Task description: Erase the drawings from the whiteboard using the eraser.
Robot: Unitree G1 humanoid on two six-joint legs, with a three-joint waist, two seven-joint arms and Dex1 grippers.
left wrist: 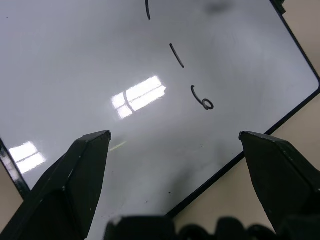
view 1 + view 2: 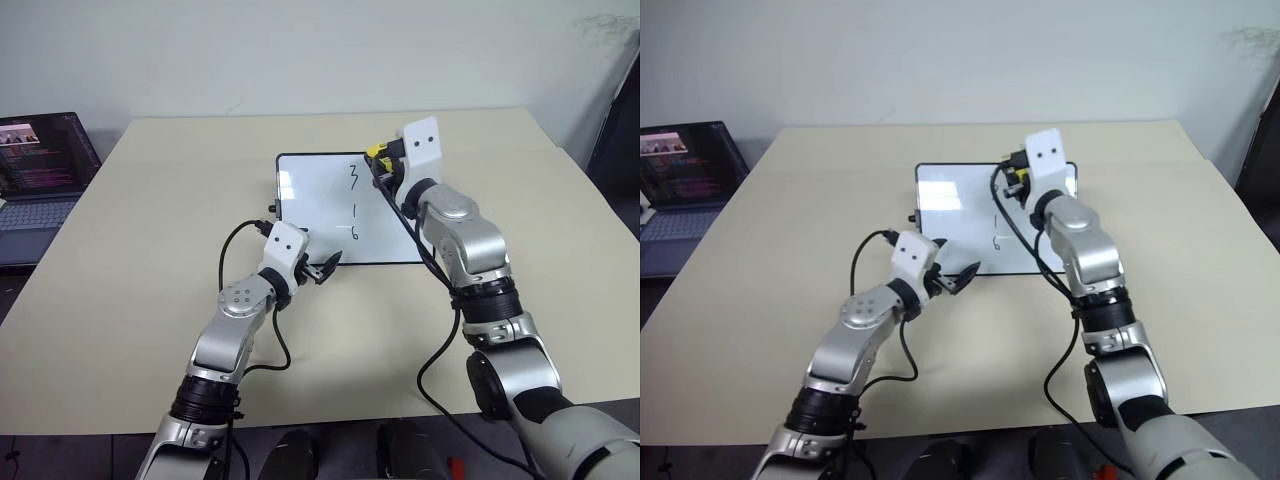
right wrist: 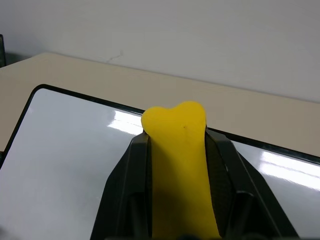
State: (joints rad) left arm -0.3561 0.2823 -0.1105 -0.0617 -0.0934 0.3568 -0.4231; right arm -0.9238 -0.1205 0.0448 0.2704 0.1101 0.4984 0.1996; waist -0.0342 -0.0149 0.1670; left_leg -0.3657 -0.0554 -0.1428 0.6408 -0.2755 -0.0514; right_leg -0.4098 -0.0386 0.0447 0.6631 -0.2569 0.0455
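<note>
Lying flat near the middle of a beige table (image 2: 150,280), the whiteboard (image 2: 310,215) shows in the head views with its drawings (image 2: 353,205), a 3, a 1 and a 6, in a column down its middle. The left gripper (image 2: 322,270) sits at the board's near edge, close to the near left corner, fingers spread open and holding nothing. The right gripper (image 2: 378,158) hangs over the board's far right corner, shut tight on the yellow eraser (image 2: 375,152). A laptop (image 2: 40,180) stands open at the table's far left edge.

In the left wrist view, two black fingers (image 1: 75,175) stand wide apart over the glossy board, with the 1 and the 6 beyond them and the black frame (image 1: 295,107) running beside the right finger.

In the right wrist view, the eraser (image 3: 177,165) is pinched upright between the fingers (image 3: 125,185), its rounded tip sticking out past them above the board's far edge, with bare table beyond and a pale wall (image 3: 200,35).
</note>
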